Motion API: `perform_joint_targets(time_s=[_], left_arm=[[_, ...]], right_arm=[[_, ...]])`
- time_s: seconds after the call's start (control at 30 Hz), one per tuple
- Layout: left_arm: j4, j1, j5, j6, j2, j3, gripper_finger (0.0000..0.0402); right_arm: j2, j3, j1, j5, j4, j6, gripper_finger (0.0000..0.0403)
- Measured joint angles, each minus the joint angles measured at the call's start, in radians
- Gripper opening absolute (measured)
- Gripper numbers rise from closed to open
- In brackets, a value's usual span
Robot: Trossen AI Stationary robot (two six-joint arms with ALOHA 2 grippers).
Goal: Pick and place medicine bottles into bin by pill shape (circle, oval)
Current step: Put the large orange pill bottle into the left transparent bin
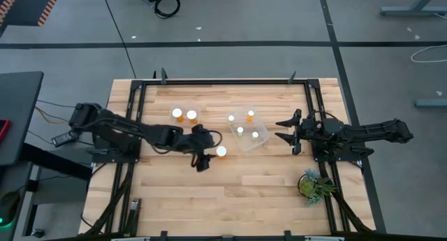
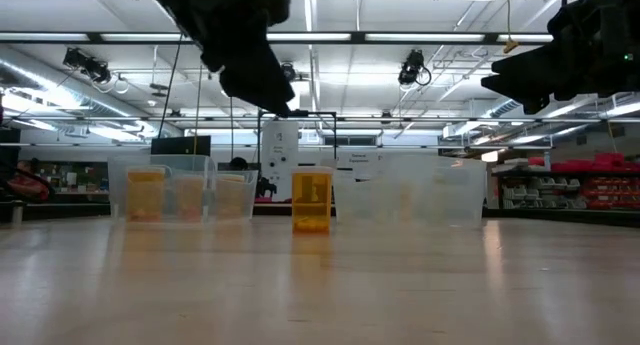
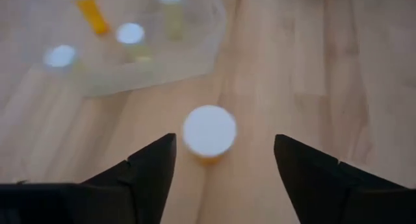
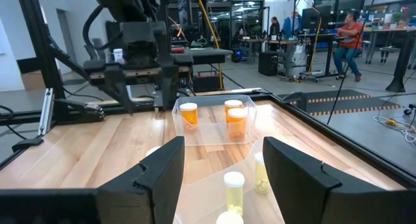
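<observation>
left end effector (image 1: 207, 156), bottle (image 1: 221, 151), bins (image 1: 249, 129)

One camera hangs high and looks straight down on the whole table (image 1: 230, 192). One sits low at the table's edge and looks flat across it into the room. Each arm's wrist camera looks close past its own fingers. All four see the clear bins (image 1: 248, 128).

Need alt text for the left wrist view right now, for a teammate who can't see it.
The left gripper hangs open above a white-capped orange bottle standing alone on the wooden table. Beyond it, blurred, a clear bin holds several more white-capped bottles.
</observation>
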Motion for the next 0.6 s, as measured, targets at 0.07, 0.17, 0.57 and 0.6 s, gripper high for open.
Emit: perform_joint_targets(time_s=[0.07,0.17,0.57,0.6], left_arm=[[-0.002,0.016,0.049,0.007,0.041,0.031,0.0276],[-0.016,0.037,0.093,0.027,0.1,0.075,0.0284],[-0.098,0.073,0.115,0.119,0.287,0.235,0.0286],[-0.099,0.074,0.115,0.127,0.293,0.242,0.0287]], right_arm=[[0.0,0.0,0.0,0.0,0.0,0.0,0.0216],[0.0,0.0,0.0,0.0,0.0,0.0,0.0216],[0.0,0.0,0.0,0.0,-0.001,0.0,0.0216],[0.0,0.0,0.0,0.0,-0.002,0.0,0.0216]])
